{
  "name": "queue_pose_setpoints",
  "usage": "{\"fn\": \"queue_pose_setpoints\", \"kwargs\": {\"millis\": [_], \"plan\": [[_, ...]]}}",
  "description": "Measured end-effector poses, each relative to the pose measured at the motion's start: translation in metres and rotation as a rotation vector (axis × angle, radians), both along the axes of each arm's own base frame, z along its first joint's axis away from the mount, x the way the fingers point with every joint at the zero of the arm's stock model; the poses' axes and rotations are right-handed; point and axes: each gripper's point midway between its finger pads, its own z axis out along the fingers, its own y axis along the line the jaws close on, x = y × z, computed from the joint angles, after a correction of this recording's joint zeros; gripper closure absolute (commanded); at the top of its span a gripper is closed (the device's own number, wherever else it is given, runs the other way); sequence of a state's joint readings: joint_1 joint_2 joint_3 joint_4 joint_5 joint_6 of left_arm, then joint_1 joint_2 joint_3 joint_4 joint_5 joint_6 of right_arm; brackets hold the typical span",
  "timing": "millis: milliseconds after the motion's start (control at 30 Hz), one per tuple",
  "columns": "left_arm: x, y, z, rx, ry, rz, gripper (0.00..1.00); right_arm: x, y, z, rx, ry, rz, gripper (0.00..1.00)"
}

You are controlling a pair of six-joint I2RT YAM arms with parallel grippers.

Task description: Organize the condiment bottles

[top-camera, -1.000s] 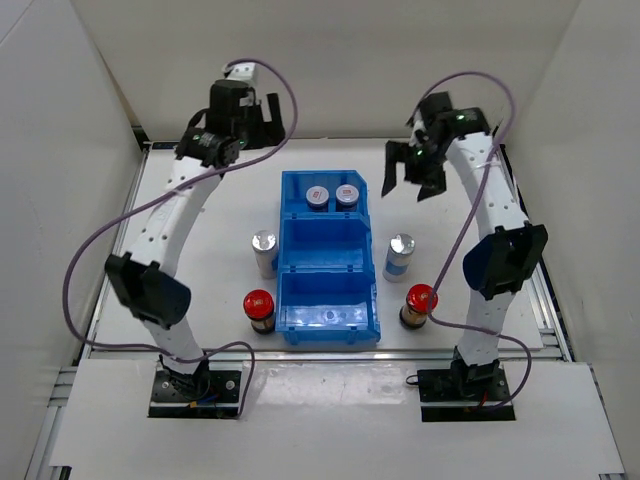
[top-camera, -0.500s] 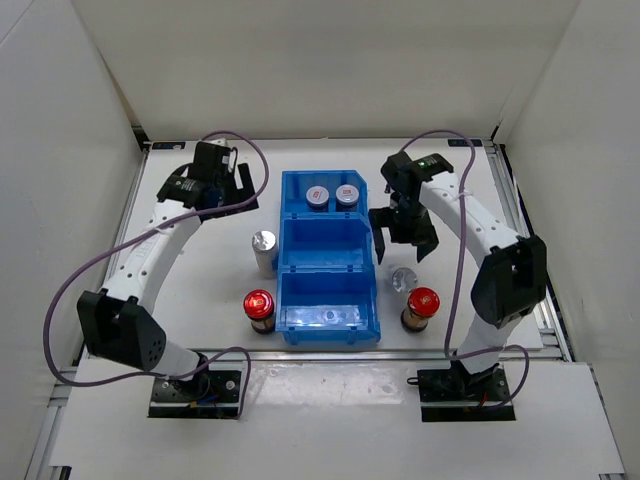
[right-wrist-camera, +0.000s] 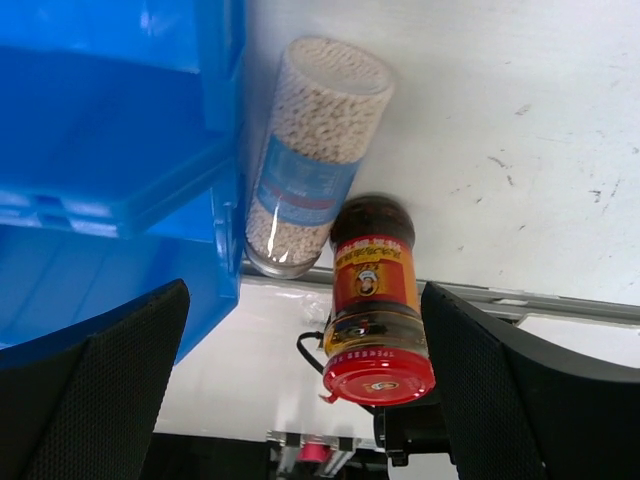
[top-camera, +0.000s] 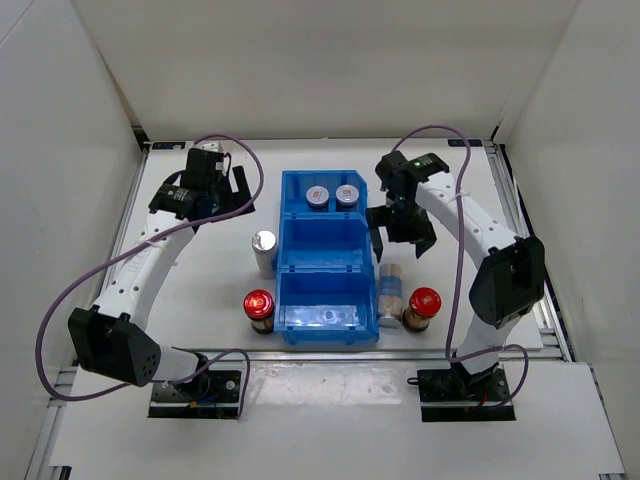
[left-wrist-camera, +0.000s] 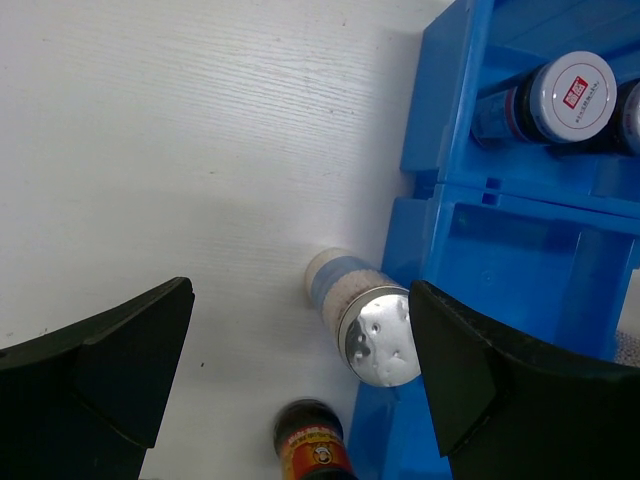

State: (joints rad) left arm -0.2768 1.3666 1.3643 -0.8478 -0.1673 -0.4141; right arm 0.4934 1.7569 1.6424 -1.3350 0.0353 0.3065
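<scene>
A blue bin (top-camera: 329,262) stands mid-table with two grey-lidded bottles (top-camera: 317,197) (top-camera: 346,196) in its far compartment. Left of it stand a white-blue silver-capped bottle (top-camera: 264,250) and a brown red-capped bottle (top-camera: 259,308). On the right, the other white-blue bottle (top-camera: 391,292) lies tipped over against the bin wall, beside the upright second red-capped bottle (top-camera: 423,305). My left gripper (top-camera: 226,191) is open and empty, above and behind the left silver-capped bottle (left-wrist-camera: 375,335). My right gripper (top-camera: 400,238) is open and empty, above the tipped bottle (right-wrist-camera: 310,160) and the red-capped bottle (right-wrist-camera: 375,300).
The bin's middle (top-camera: 322,236) and near (top-camera: 326,298) compartments hold no bottles. The table's front edge with a metal rail (right-wrist-camera: 560,305) runs just past the right red-capped bottle. White walls enclose the table on three sides.
The right white-blue bottle has gone from upright to tipped over against the bin. My right gripper came down and in toward it. My left gripper dropped toward the left silver-capped bottle.
</scene>
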Motion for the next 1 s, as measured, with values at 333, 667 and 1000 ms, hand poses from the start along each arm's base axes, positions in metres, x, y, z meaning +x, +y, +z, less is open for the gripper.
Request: {"fn": "queue_pose_setpoints", "kwargs": {"millis": [333, 667, 1000], "plan": [[-0.005, -0.002, -0.01, -0.014, 0.017, -0.001, 0.0, -0.041, 0.008, -0.034, 0.006, 0.196, 0.062, 0.08], [-0.009, -0.004, -0.007, -0.021, 0.008, -0.01, 0.0, -0.043, 0.006, -0.068, 0.007, 0.348, 0.008, 0.3], [-0.009, -0.004, -0.006, -0.021, 0.006, -0.011, 0.0, -0.024, -0.007, -0.091, 0.037, 0.372, -0.086, 0.45]]}}
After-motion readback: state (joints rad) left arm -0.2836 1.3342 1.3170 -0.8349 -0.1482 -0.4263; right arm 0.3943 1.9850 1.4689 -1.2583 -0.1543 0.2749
